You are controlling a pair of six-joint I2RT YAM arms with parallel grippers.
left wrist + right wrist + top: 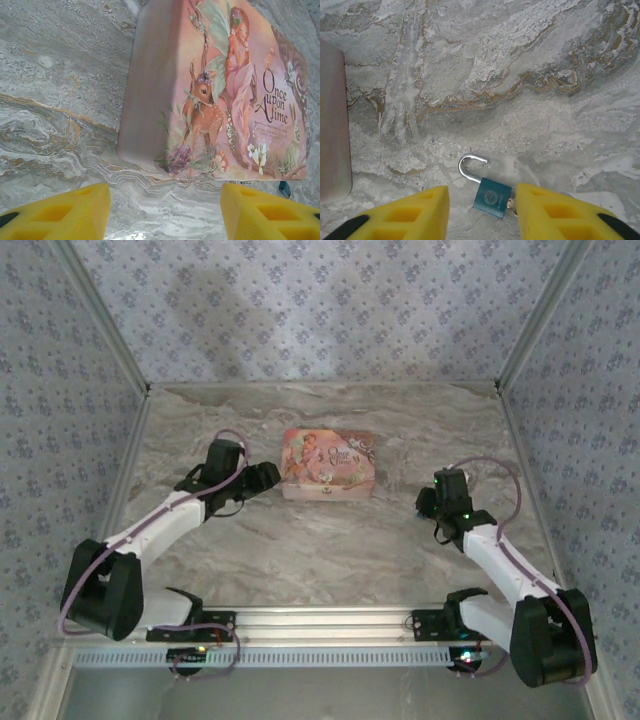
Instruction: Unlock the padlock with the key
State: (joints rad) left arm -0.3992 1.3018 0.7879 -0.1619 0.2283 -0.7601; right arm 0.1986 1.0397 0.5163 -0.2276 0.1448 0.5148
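Right pincer [481, 194]: parted to a moderate gap, gripping nothing, poised low over the marble-patterned surface [530, 75]. Straddles the padlock [492, 198], lying flat directly between the two yellow fingers [555, 212], close to the fingertips and clear of the left-hand one. Shackle [469, 167] noted as swung out, one end free of the blue body, pointing away from the wrist and toward the upper left of the wrist view. Long axis therefore roughly fore-and-aft, tilted a little leftward, crosswise to the closing line of the jaws. Key [510, 203]: judged to be the small metallic stub at the body's lower right corner, just beside the right-hand finger, apparently seated in the lock; too small to confirm. Left pincer [165, 200]: likewise wide apart and empty, facing the short side of the pink box [150, 100], with that box between it and the padlock's position. Assessed accordingly: right arm by far the nearer, padlock already inside its span, lock judged to look open. Any closure from this stance likely to meet the body across its width, with some risk of nudging the stub.
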